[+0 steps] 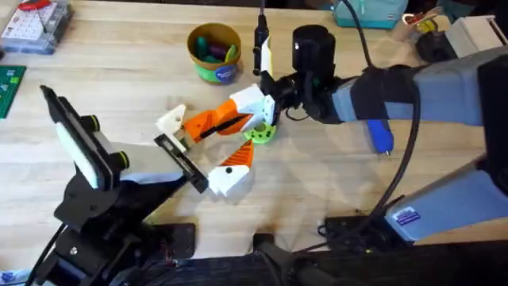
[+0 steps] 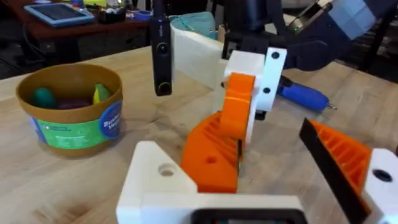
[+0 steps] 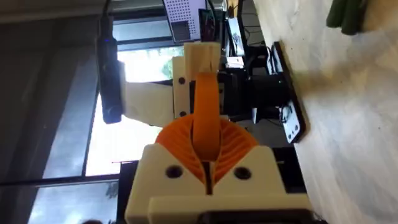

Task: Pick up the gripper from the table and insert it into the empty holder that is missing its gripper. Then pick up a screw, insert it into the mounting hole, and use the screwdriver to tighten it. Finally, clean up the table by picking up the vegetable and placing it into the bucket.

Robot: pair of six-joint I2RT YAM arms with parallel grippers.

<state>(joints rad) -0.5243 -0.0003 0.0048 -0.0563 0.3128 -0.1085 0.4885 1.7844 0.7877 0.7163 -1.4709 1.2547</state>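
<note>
My left gripper (image 1: pixel 238 137) stands open over the table (image 1: pixel 333 206), and its white fingers spread wide, only one with an orange pad. Between them sits my right gripper (image 1: pixel 252 111), reaching in from the right with its orange pads (image 3: pixel 207 146) closed on a loose orange finger. My left gripper's empty white holder (image 3: pixel 202 57) shows just past those fingertips. A bright green part (image 1: pixel 262 133) lies under the right gripper. The bucket (image 1: pixel 214 52) stands at the back with several toy vegetables inside, also the bucket (image 2: pixel 71 109). The blue-handled screwdriver (image 1: pixel 382 137) lies beside the right arm.
A black stick with a cream panel (image 1: pixel 259 44) and a black cylinder (image 1: pixel 311 44) stand behind the grippers. A parts box (image 1: pixel 36 24) sits at the back left and a green mat (image 1: pixel 9 87) at the left edge. Cables run along the front right.
</note>
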